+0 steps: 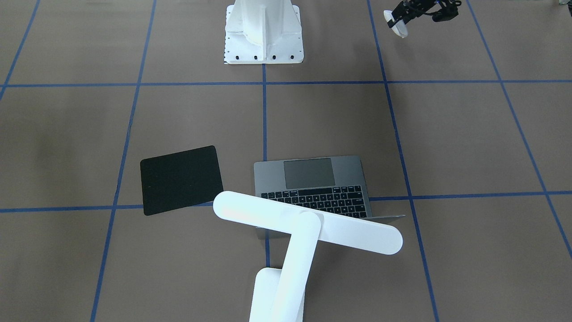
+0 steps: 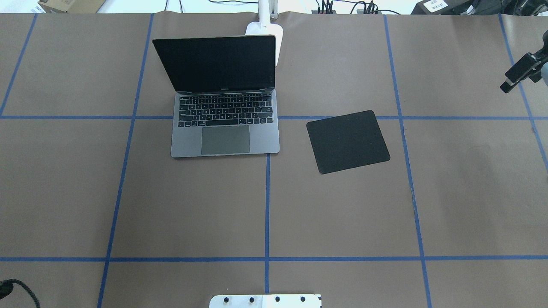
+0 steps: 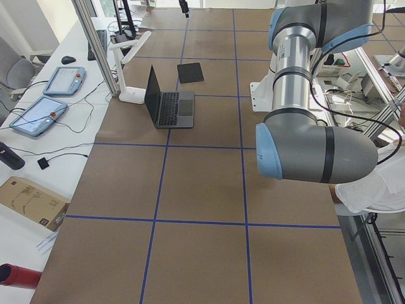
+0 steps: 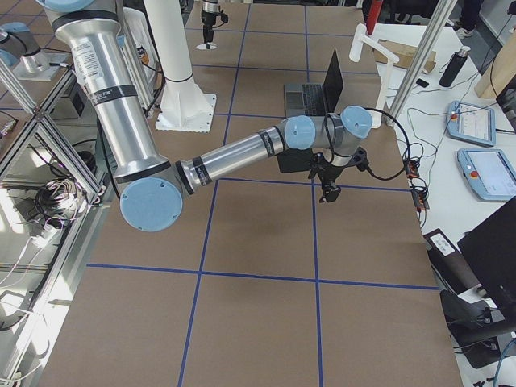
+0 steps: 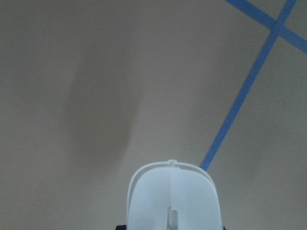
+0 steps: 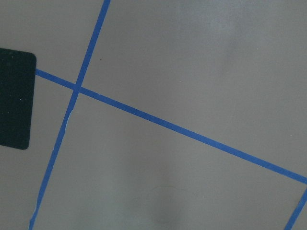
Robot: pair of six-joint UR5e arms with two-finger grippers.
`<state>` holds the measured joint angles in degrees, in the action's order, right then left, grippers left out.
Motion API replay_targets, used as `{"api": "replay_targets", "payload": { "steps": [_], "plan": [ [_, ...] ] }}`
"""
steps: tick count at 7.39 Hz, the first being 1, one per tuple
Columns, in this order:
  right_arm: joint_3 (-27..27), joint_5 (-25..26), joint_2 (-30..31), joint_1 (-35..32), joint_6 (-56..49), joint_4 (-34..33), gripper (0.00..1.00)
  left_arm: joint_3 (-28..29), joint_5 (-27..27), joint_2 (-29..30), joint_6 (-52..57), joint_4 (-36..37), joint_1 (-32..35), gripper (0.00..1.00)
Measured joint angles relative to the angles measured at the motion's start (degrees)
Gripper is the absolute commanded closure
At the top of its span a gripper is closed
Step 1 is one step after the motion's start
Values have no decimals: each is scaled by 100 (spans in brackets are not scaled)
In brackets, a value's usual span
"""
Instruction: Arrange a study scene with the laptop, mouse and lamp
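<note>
One item isn't placed yet: the mouse, pinched in L gripper above bare table, well apart from the black mat beside the laptop. The lamp stands behind the laptop. Risk, imo: the glossy shell slips mid-carry, or lands off the mat. R gripper jaws: can't tell.

The mouse in my left gripper runs off the wrist view's lower edge, so the grip is unseen. My right gripper is cropped and its jaws are unreadable. Far from it, the laptop screen hides part of the lamp's base.
</note>
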<state>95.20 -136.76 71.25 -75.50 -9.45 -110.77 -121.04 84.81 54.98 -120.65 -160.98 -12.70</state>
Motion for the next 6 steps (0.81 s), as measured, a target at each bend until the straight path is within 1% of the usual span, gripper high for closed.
{"api": "replay_targets", "payload": {
  "steps": [1, 2, 3, 4, 5, 6],
  "plan": [
    [-16, 0, -6, 13, 1, 2, 1, -5, 300, 471, 145, 435, 472, 38],
    [-37, 0, -15, 24, -2, 2, 1, -3, 473, 822, 324, 754, 837, 38],
    [-65, 0, -25, 37, -2, 3, 1, 3, 558, 1186, 498, 1026, 1137, 38],
    [-85, 0, -34, 53, 1, 3, 1, 9, 600, 1704, 701, 1503, 1404, 38],
    [-93, 0, -45, 68, 3, 3, 1, 10, 702, 2494, 1006, 2348, 1736, 38],
    [-96, 0, -56, 82, 2, 3, 1, 43, 893, 3429, 1250, 3375, 2098, 38]
  ]
}}
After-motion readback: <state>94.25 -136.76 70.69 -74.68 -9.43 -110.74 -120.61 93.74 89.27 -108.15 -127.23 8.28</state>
